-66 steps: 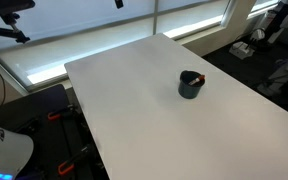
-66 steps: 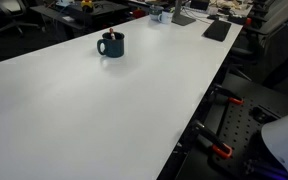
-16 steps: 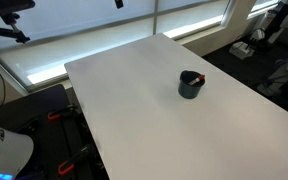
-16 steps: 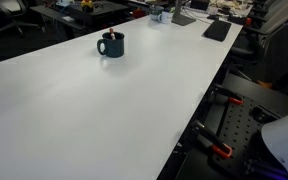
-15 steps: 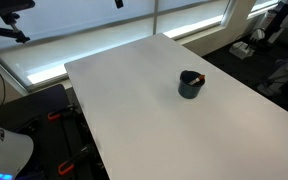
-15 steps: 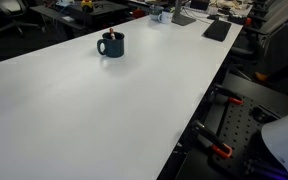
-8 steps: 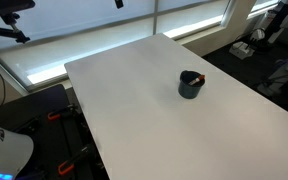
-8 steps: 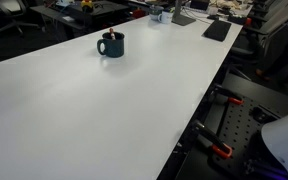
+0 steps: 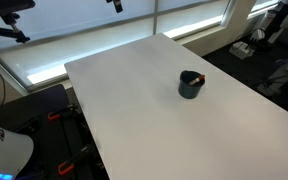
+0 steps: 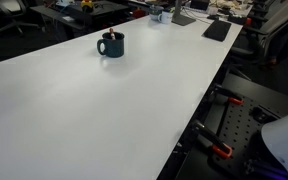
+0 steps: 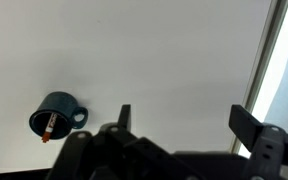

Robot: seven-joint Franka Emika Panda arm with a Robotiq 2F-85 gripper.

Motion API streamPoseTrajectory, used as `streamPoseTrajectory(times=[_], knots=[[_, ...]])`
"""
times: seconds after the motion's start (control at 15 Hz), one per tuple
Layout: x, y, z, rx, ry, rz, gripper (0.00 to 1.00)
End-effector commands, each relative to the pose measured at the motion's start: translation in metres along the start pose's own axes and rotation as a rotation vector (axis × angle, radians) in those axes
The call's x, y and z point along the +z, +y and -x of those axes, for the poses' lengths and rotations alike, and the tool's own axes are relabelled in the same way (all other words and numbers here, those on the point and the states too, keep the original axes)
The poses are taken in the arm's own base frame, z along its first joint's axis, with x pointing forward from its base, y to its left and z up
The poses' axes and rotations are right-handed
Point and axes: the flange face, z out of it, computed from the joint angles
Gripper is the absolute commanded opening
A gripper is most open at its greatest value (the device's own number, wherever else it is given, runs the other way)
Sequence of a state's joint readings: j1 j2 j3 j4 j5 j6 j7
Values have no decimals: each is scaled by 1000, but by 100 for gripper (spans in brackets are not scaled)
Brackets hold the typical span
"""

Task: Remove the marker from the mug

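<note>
Approach phase, as we are judging it: the claw (image 11: 184,125) is hovering high over the table (image 11: 174,50), jaws spread wide and holding nothing. The marker (image 11: 47,129) is leaning inside the mug (image 11: 58,110), its reddish end poking past the rim, well off to one side of the claw. Next we are expecting a shift over the mug, a descent, then a pinch on that exposed end.

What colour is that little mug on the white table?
Dark blue-grey, with a dark inside. The mug shows best in the wrist view.
</note>
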State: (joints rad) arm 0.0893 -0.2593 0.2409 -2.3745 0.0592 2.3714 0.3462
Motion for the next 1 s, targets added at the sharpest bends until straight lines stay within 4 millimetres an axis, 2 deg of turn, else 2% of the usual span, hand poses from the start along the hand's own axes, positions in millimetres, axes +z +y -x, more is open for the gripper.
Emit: streamPoseTrajectory(times=[0.0, 0.13, 0.27, 0.33, 0.4, 0.53, 0.8, 0.93], knots=[[33, -9, -28, 69, -9, 61, 100], [53, 6, -55, 157, 8, 117, 100], [68, 32, -83, 272, 5, 176, 100], [55, 19, -52, 190, 6, 145, 100], [64, 30, -66, 225, 5, 157, 100], [76, 41, -80, 254, -3, 162, 100], [75, 36, -83, 252, 1, 157, 100], [81, 35, -84, 243, -9, 170, 100]])
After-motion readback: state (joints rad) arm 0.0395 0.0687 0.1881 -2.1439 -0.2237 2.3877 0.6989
